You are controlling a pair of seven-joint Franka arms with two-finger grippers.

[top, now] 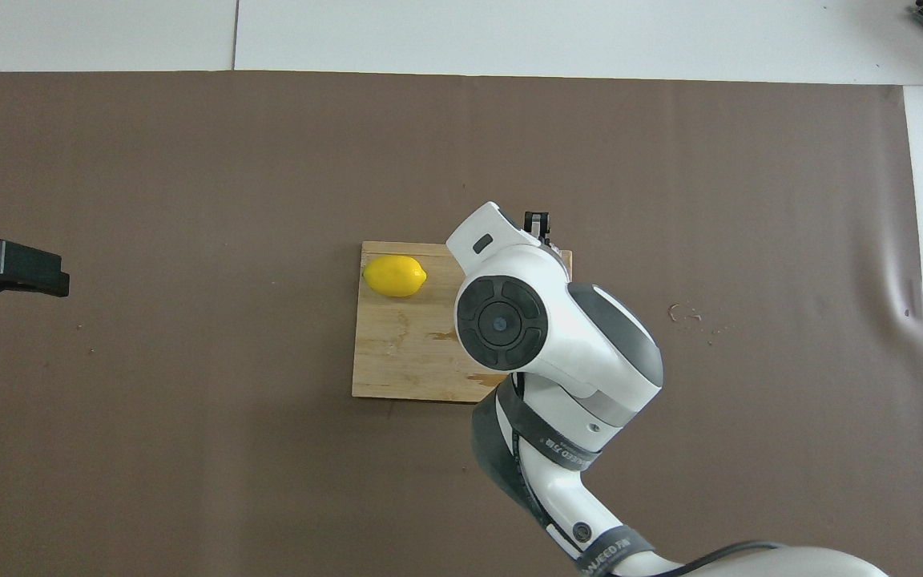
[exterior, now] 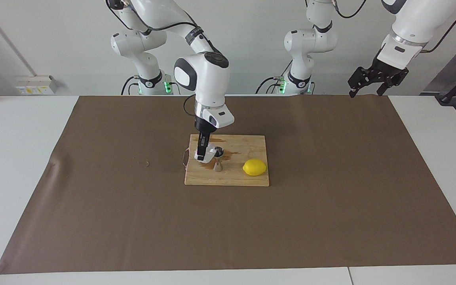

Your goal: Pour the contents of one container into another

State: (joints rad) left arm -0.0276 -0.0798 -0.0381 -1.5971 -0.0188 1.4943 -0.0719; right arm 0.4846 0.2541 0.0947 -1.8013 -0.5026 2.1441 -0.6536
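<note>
The pour goes best if the right gripper (exterior: 201, 152), fingers clamped on the cup (exterior: 208, 153), tips slowly with the lip right over the jigger (exterior: 217, 159), which stands mid-board (exterior: 251, 178), the lemon (exterior: 254, 167) at its 3 o'clock in the facing view. The forearm hangs near vertical, wrist rolled, cup tilted against the jigger's rim. The left gripper (exterior: 373, 80) waits high over the mat's side, fingers apart.
</note>
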